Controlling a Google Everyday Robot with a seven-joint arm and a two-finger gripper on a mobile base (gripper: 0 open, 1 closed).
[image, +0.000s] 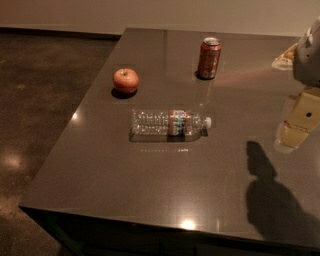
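A clear plastic water bottle (169, 123) with an orange label lies on its side in the middle of the dark table (110, 175), its white cap pointing right. A red apple (125, 80) sits behind it to the left. An orange soda can (209, 58) stands upright at the back. My gripper (296, 125) hangs above the table at the right edge of the view, holding nothing that I can see. The bottle is the nearest thing, well to its left.
The pale thing at the far right is my gripper's other finger, partly hidden behind the hand (309, 50). The arm's shadow (267, 192) falls on the front right of the table. The table's left and front edges drop to a dark floor (35, 90).
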